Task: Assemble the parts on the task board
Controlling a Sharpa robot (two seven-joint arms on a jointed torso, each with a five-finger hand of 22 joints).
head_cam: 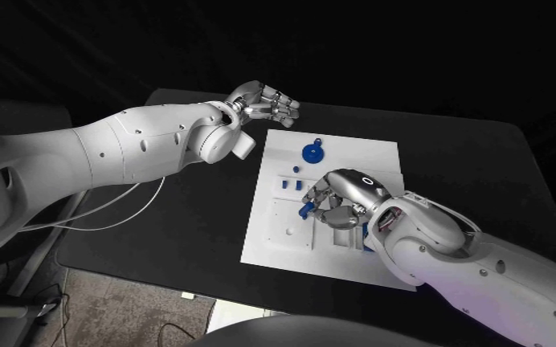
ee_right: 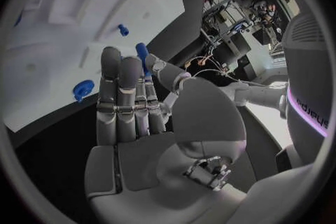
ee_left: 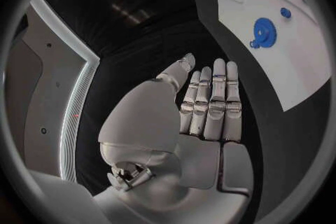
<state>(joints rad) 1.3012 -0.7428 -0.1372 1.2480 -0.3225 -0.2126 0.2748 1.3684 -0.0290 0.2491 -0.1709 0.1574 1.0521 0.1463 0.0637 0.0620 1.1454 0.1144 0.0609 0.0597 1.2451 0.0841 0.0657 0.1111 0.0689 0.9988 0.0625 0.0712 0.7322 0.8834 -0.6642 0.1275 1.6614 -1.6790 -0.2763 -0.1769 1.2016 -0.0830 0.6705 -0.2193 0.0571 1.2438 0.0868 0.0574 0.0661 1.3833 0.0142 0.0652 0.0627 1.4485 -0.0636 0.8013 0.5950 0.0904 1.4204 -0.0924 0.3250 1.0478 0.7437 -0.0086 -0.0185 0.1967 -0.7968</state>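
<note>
The white task board (head_cam: 348,162) lies in the middle of the black table. My right hand (head_cam: 338,202) is low over the board's middle and pinches a small blue part (ee_right: 142,54) between thumb and a finger; a bit of blue (head_cam: 307,210) shows under the hand. A blue gear (head_cam: 312,153) lies on the far part of the board, with small blue pegs (head_cam: 298,171) just before it. My left hand (head_cam: 264,104) hovers off the board's far left corner, fingers straight and holding nothing (ee_left: 210,103). The gear (ee_left: 263,30) and board (ee_left: 294,67) lie beyond its fingertips.
Bare black table (head_cam: 173,226) surrounds the board. White cables (head_cam: 116,206) trail off the table's left side. Recessed slots (head_cam: 296,230) mark the board's near right part. My right forearm (head_cam: 464,251) lies over the board's near right corner.
</note>
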